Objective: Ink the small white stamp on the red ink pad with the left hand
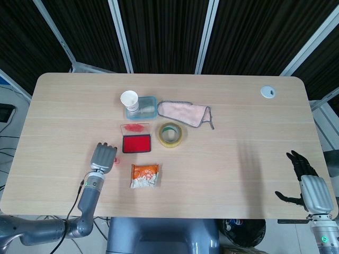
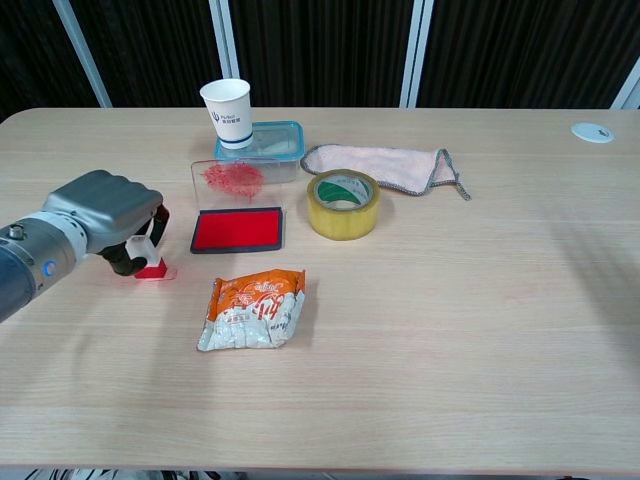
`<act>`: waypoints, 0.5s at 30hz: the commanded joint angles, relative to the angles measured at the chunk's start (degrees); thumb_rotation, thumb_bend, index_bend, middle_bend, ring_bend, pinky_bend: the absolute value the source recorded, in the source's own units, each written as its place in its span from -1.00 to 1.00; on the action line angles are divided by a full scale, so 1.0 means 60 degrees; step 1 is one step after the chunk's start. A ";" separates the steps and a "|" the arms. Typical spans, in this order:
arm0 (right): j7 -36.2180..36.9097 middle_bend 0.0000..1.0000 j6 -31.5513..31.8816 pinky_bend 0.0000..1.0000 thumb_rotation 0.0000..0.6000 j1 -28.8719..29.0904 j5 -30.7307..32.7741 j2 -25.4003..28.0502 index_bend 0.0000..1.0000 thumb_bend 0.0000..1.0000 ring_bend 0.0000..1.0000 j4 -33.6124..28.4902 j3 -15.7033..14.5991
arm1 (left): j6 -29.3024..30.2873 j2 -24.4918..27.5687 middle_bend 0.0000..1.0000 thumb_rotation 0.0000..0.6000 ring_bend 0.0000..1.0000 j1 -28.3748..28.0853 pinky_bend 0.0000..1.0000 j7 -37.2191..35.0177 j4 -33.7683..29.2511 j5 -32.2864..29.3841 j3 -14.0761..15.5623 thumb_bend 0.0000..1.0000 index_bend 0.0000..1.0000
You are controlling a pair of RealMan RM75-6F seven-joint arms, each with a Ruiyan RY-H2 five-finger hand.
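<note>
The small white stamp (image 2: 148,258) with a red base stands on the table left of the red ink pad (image 2: 238,229), a little tilted. My left hand (image 2: 103,212) curls over it, and the stamp sits between the thumb and the fingers. In the head view the left hand (image 1: 104,157) hides all of the stamp (image 1: 116,159) except a red edge, just left of and below the ink pad (image 1: 136,144). The pad's clear lid (image 2: 232,180) stands open behind it, smeared red. My right hand (image 1: 306,181) hangs open off the table's front right corner.
An orange snack packet (image 2: 252,308) lies just in front of the pad. A yellow tape roll (image 2: 343,203) sits to the pad's right. Behind it are a paper cup (image 2: 227,113), a blue-rimmed container (image 2: 272,143) and a pink cloth (image 2: 385,167). A white grommet (image 2: 592,131) is far right.
</note>
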 commanded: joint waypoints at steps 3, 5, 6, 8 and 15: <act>0.0000 -1.00 -0.0002 -0.63 1.00 0.0000 0.0004 0.0001 -1.00 -0.59 -1.00 -0.0006 0.0000 | 0.0009 0.0003 -0.17 1.00 -0.39 0.0023 -0.18 0.0084 -0.0010 -0.0048 -0.0012 -0.41 -0.16; 0.0008 -1.00 0.0001 -0.63 1.00 -0.0001 0.0003 0.0003 -1.00 -0.59 -1.00 -0.0012 0.0001 | 0.0032 0.0006 -0.24 1.00 -0.43 0.0030 -0.22 0.0173 -0.0019 -0.0109 -0.0022 -0.44 -0.23; 0.0006 -1.00 0.0001 -0.63 1.00 0.0000 0.0001 0.0003 -1.00 -0.59 -1.00 -0.0009 0.0001 | 0.0037 0.0013 -0.29 1.00 -0.45 0.0033 -0.24 0.0209 -0.0032 -0.0134 -0.0026 -0.46 -0.26; 0.0006 -1.00 -0.0001 -0.63 1.00 0.0000 -0.0001 0.0004 -1.00 -0.59 -1.00 -0.0007 -0.0002 | 0.0064 0.0032 -0.37 1.00 -0.49 0.0043 -0.28 0.0280 -0.0065 -0.0186 -0.0040 -0.49 -0.33; -0.0005 -1.00 0.0014 -0.63 1.00 -0.0003 -0.0023 0.0008 -1.00 -0.59 -1.00 -0.0001 -0.0007 | 0.0279 0.0308 -0.66 1.00 -0.69 0.0150 -0.49 0.0209 -0.0518 -0.0190 -0.0168 -0.62 -0.57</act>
